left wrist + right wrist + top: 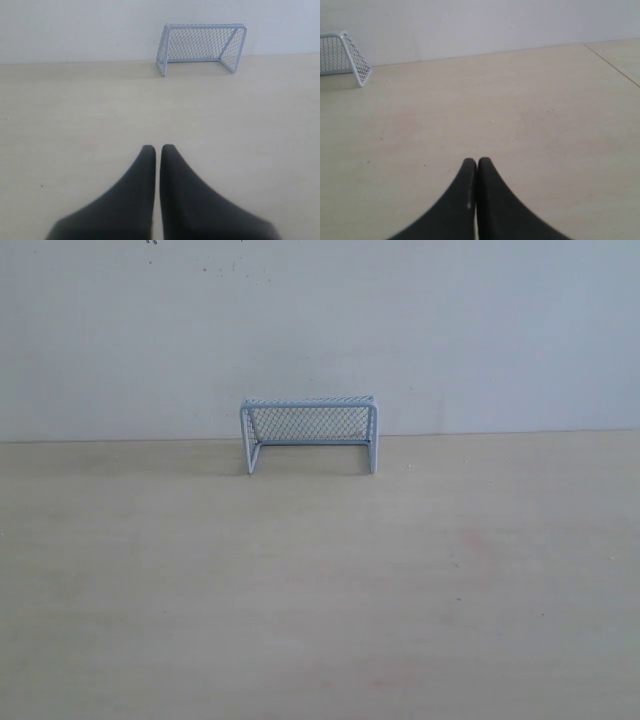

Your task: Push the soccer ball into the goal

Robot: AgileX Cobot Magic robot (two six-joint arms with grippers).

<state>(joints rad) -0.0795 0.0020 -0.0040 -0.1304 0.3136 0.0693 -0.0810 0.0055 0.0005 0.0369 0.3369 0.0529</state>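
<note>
The goal (pixel 309 433), a small pale blue-white frame with mesh netting, stands at the back of the table against the wall, its mouth facing the front. It also shows in the left wrist view as the goal (pixel 201 47) and partly at the edge of the right wrist view as the goal (pixel 344 57). The soccer ball is out of view in every frame. My left gripper (pixel 157 148) is shut with nothing in it, well short of the goal. My right gripper (pixel 477 161) is shut and empty, off to the goal's right. Neither gripper shows in the exterior view.
A light wooden table (pixel 320 580) runs up to a plain white wall (pixel 320 330). A seam or table edge (pixel 612 62) crosses the far corner in the right wrist view.
</note>
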